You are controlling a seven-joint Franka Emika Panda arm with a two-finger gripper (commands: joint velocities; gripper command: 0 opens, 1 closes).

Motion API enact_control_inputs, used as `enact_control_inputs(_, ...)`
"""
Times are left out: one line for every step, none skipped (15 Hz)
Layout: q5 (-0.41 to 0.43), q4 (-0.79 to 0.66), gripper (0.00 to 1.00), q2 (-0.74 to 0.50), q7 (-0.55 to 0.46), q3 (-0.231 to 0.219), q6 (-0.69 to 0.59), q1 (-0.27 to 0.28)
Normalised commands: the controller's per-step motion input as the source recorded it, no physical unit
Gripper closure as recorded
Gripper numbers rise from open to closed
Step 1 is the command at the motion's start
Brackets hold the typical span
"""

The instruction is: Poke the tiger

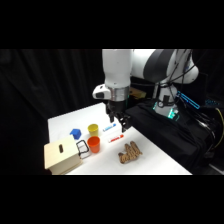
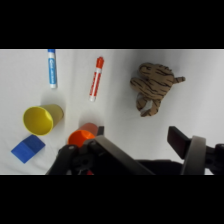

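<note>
Hovering above the tabletop (image 1: 150, 150), the tool (image 1: 117, 120) touches nothing — whether it is parted or closed I cannot tell. Well apart from it, nearer the front edge, lies the tiger (image 1: 129, 153) (image 2: 151, 87), beside the red marker (image 2: 96, 77), blue marker (image 2: 51, 68) and orange cup (image 1: 94, 144).

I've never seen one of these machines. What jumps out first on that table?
The big white arm comes down over the table's far side, its gripper hanging above two markers. Nearer the front lies a striped toy tiger, untouched. Left of it an orange cup, a yellow cup and a pale wooden box cluster together.
</note>
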Motion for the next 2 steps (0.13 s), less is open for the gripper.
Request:
enact_control_inputs(0.060,0.00,0.00,-0.19,0.02,-0.020,-0.16,-0.010)
enact_control_inputs(0.081,0.00,0.00,-0.18,0.01,-0.017,-0.13,-0.010)
